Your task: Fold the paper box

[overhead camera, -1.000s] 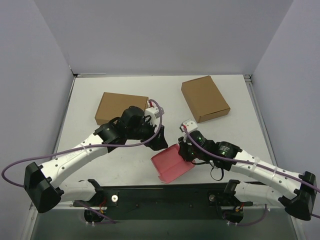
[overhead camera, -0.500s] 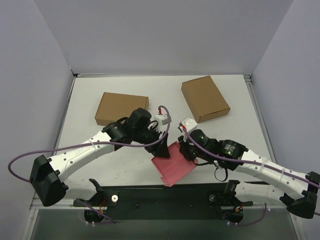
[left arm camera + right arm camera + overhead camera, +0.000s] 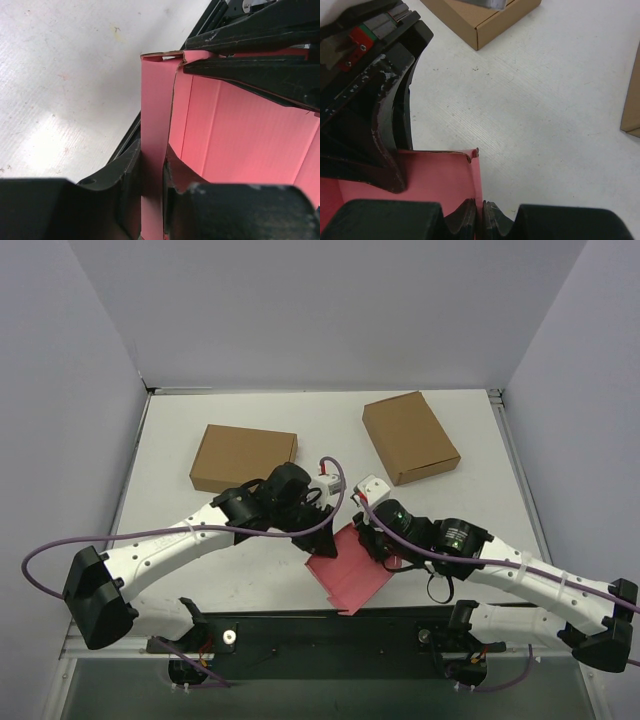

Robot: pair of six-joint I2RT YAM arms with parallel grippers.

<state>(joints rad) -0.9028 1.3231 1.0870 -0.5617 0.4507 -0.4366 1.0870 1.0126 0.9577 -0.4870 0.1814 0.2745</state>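
Observation:
The pink paper box [image 3: 348,570] lies partly folded near the table's front edge, between both arms. My left gripper [image 3: 322,532] is at its left upper edge. In the left wrist view the left gripper [image 3: 151,187] is shut on an upright pink flap [image 3: 154,115] that fills the gap between its fingers. My right gripper [image 3: 373,542] holds the box's right side. In the right wrist view the right gripper [image 3: 481,214] is shut on the thin edge of a pink wall [image 3: 445,175]. The left gripper's dark finger [image 3: 390,145] presses on the same sheet.
Two brown cardboard boxes lie on the white table [image 3: 480,490]: one at the back left [image 3: 245,457], one at the back right [image 3: 410,437]. The right wrist view shows one brown box [image 3: 480,17] ahead and another's edge [image 3: 632,100]. A black rail [image 3: 330,635] runs along the front edge.
My left arm swung right to the pink box and its jaws closed on a flap. The box shifted slightly. The right gripper kept its hold.

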